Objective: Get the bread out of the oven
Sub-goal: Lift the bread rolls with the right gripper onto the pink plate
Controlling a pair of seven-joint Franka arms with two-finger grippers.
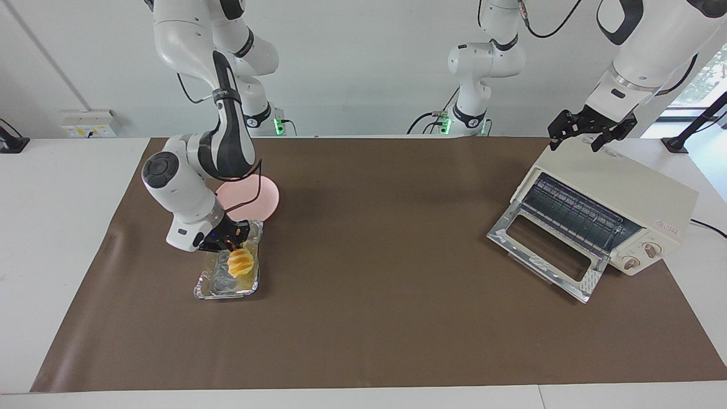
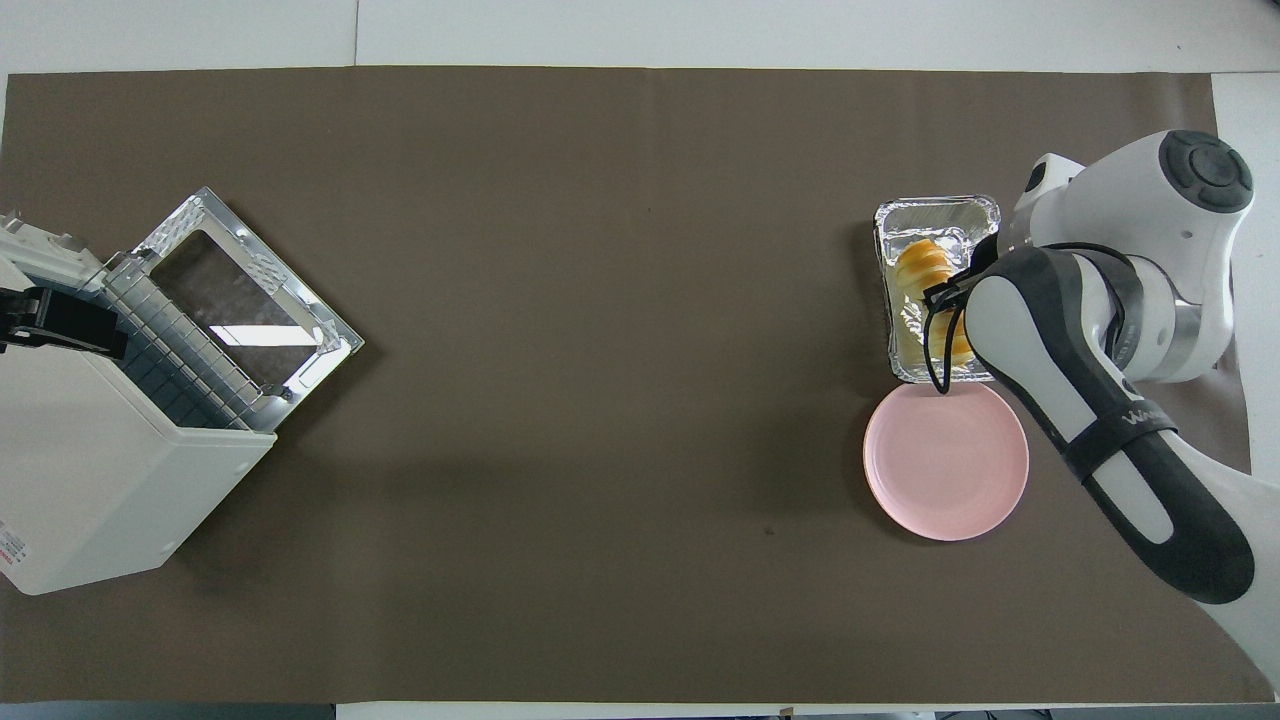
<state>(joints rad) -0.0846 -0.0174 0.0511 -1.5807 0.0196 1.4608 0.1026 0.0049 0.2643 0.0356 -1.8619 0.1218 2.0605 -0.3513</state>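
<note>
Right gripper (image 1: 234, 243) pinching the bread (image 1: 240, 262) just above the foil tray (image 1: 200, 289).
Lift step, it seems; next, carry to pink plate (image 1: 267, 199) beside it. Left gripper (image 1: 588, 134) waits spread over the oven (image 1: 636, 193).

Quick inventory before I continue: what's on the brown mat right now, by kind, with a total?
Bread loaf: 1, held by the right gripper over the foil tray
Foil tray: 1
Pink plate: 1
Toaster oven: 1, door down, left gripper open over it
Total: 4
</note>
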